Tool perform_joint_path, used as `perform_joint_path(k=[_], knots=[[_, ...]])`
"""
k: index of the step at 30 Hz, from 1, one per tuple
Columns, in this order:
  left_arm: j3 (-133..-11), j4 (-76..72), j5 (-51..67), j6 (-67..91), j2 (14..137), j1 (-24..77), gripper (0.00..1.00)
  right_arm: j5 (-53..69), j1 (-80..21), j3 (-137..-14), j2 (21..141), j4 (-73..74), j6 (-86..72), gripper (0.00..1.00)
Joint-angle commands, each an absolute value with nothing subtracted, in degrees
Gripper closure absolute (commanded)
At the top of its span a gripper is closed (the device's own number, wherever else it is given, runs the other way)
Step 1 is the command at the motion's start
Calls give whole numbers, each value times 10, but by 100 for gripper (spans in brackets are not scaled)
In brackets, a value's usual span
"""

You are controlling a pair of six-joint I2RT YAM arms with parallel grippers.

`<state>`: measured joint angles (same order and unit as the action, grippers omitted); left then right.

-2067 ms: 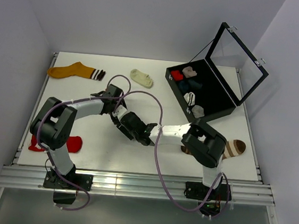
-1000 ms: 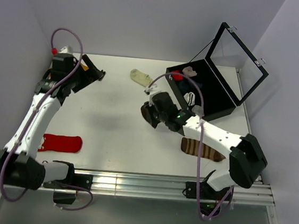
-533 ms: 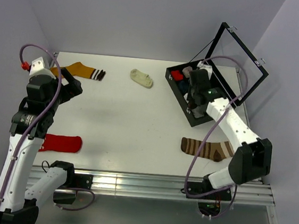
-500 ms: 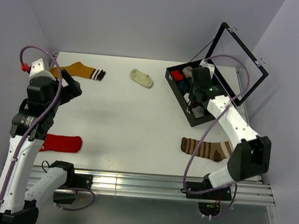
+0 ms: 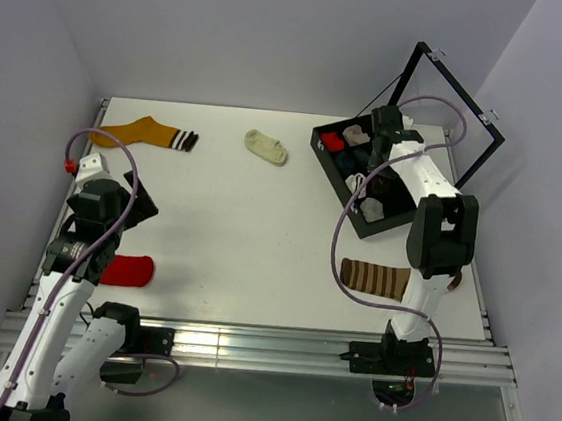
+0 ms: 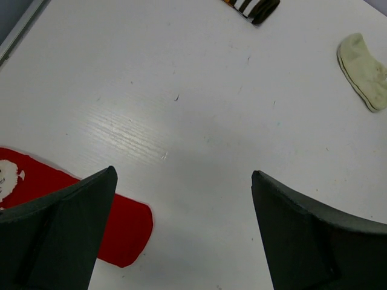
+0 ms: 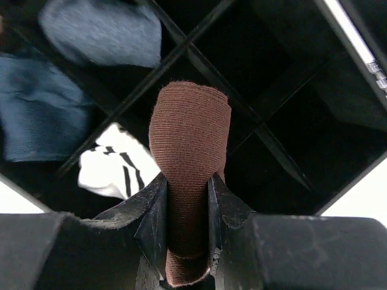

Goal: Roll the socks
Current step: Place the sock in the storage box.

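My right gripper (image 7: pixel 187 181) is shut on a rolled brown sock (image 7: pixel 188 133), held over the dividers of the black box (image 7: pixel 284 154). From above, that gripper (image 5: pixel 382 181) hangs over the box's middle cells. A flat brown striped sock (image 5: pixel 384 280) lies at the near right. A red sock (image 5: pixel 126 270) lies near left, and my left gripper (image 5: pixel 140 211) hovers open just beyond it. In the left wrist view the red sock (image 6: pixel 124 223) shows beside the left finger (image 6: pixel 72 223), with nothing between the jaws (image 6: pixel 184 175). A cream ankle sock (image 6: pixel 364 69) lies mid-back.
The black box (image 5: pixel 320 149) stands at the back right with its glass lid (image 5: pixel 448 107) up; rolled blue, grey, red and white striped socks fill several cells. An orange sock with a dark striped cuff (image 5: pixel 143 134) lies at the back left. The cream sock (image 5: pixel 266 147) lies mid-back.
My right arm has carried the brown roll from the table's middle to over the box. My left arm has drawn back from the table's middle and risen near the red sock, jaws opened fully.
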<state>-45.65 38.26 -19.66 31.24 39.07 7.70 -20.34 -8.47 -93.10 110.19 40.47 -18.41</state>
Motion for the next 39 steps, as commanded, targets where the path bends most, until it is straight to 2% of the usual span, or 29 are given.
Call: perform_joint_path(k=[1,7,24,39], knots=[[-440,325,-219,323,374,79,1,-198,-76,-957,1118,402,-171,100],[-434,321,-237,321,368,79,1,-176,-60,-979,1156,410,-160,100],[-429,317,-250,323,355,78,0,-164,-43,-888,1157,229,-141,100],[-429,317,-252,323,354,78,0,-151,-28,-889,1201,273,-141,100]])
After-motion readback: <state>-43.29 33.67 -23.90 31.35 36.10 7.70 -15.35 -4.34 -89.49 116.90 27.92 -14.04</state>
